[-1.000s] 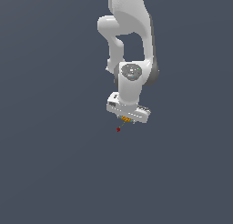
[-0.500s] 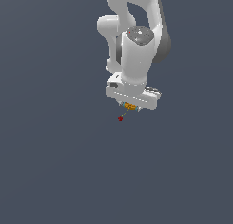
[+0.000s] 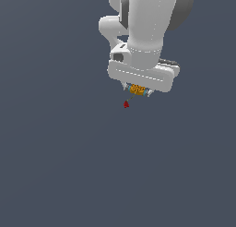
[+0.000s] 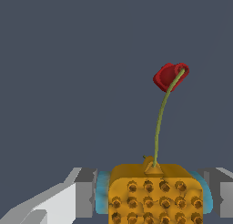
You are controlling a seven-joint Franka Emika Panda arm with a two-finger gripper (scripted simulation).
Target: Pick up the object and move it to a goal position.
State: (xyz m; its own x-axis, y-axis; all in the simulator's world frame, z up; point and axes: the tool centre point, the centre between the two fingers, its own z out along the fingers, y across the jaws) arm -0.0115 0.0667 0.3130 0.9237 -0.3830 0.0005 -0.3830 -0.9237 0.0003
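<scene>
The small orange-yellow block [image 3: 137,89] with dark studs is held between the fingers of my white gripper [image 3: 138,92], off any surface. In the wrist view the block [image 4: 154,193] sits between teal pads [image 4: 102,193] on the grey fingers [image 4: 85,191]. A thin green stem [image 4: 159,123] runs from the block to a small dark-red piece [image 4: 167,76]. In the exterior view this red piece [image 3: 126,104] hangs just below the gripper, toward that view's left. No separate red goal marker shows in either view.
A plain dark grey-blue background fills both views. The white arm [image 3: 145,32] reaches down from the top of the exterior view. No other objects show.
The gripper has risen and shifted slightly toward the exterior view's right with the block in it. The red piece has moved along with it, keeping the same offset.
</scene>
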